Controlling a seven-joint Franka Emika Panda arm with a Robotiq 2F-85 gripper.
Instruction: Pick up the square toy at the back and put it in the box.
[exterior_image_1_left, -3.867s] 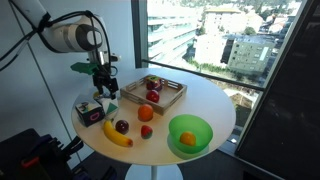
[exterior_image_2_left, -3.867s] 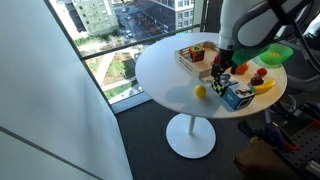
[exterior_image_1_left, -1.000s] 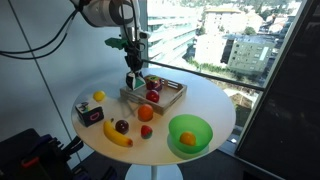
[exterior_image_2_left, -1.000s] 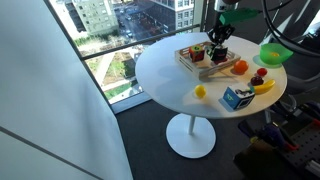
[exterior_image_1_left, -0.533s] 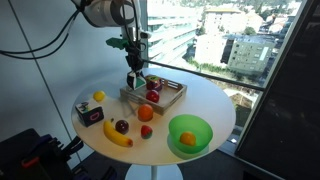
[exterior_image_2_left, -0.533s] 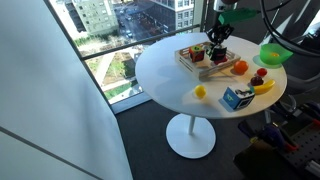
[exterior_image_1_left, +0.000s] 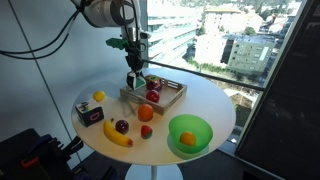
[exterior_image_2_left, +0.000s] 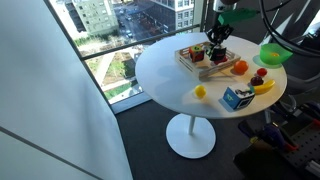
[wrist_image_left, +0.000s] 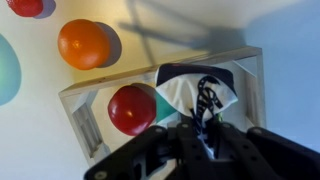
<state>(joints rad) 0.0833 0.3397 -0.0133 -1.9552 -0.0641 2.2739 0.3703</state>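
Note:
The square toy (wrist_image_left: 190, 88), a whitish block with dark marks and a green edge, hangs in my gripper (wrist_image_left: 195, 135), which is shut on it. In the wrist view it sits just over the inside of the wooden box (wrist_image_left: 252, 85), next to a red apple (wrist_image_left: 132, 108) lying in the box. In both exterior views the gripper (exterior_image_1_left: 133, 68) (exterior_image_2_left: 217, 38) holds the toy (exterior_image_1_left: 133, 79) low over the box. The toy's underside is hidden.
On the round white table stand a dark cube (exterior_image_1_left: 90, 113) (exterior_image_2_left: 236, 98), a yellow ball (exterior_image_1_left: 99, 97) (exterior_image_2_left: 200, 92), a banana (exterior_image_1_left: 117, 135), a plum (exterior_image_1_left: 122, 126), an orange fruit (exterior_image_1_left: 146, 113) (wrist_image_left: 82, 43) and a green bowl (exterior_image_1_left: 190, 133) (exterior_image_2_left: 275, 53). A window lies behind.
Since the oldest frames the arm has carried the toy from beside the dark cube to over the box. Over the last second nothing has visibly moved.

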